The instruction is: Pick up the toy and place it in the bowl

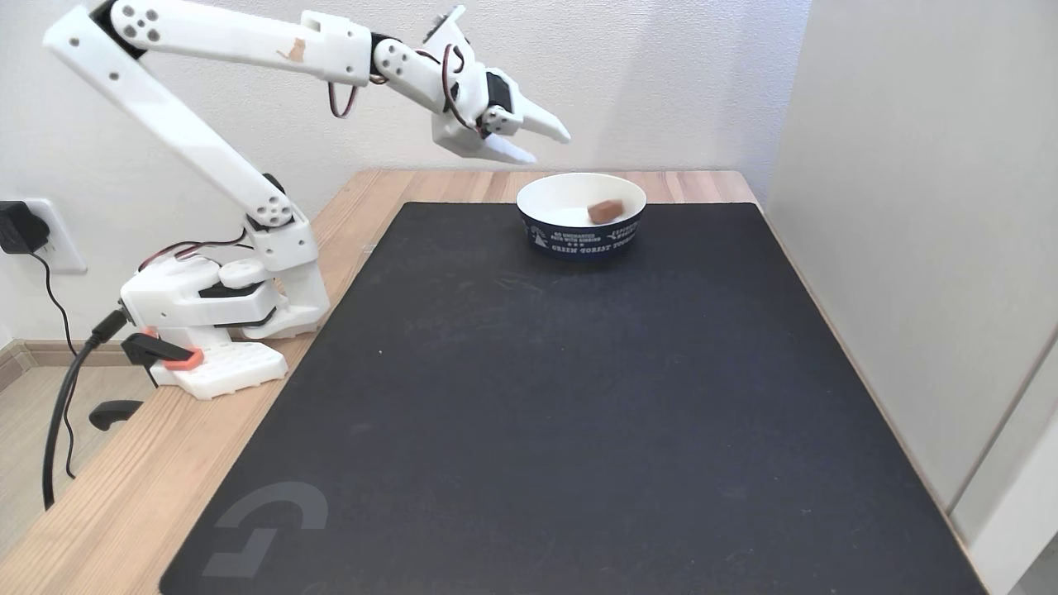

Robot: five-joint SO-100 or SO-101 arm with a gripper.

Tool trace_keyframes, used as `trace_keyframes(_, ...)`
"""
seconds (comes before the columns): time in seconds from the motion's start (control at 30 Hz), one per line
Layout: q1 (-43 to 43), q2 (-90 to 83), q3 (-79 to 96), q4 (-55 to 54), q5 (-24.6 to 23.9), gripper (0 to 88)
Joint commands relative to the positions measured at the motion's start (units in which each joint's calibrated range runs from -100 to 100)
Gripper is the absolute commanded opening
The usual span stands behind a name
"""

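black mat lying across most of the wooden table, grey logo showing at its near left corner | white wall standing at the far side | pale panel rising at right | black plug sitting in a wall outlet at far left, cable hanging down

A light wooden table carries a large black mat that covers most of its top. On the mat, just below the gripper and a little to its right in the fixed view, stands the navy bowl. The arm's white base sits on bare wood far to the gripper's lower left, apparently clamped at the edge
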Motion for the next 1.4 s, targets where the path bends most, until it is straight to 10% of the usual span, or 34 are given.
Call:
trace_keyframes(0.0,0.15,0.26,-0.97,-1.33,0.1,18.9)
trace_keyframes(0.2,7.59,-6.25,0.65,-0.4,0.15,1.2)
trace_keyframes(0.4,20.06,-22.09,17.06,-0.57,0.57,3.5)
trace_keyframes(0.63,33.27,-47.93,38.6,0.02,11.74,2.2)
trace_keyframes(1.0,37.29,-70.36,49.14,23.98,24.58,2.2)
trace_keyframes(1.37,36.54,-71.77,49.05,31.18,24.89,2.4)
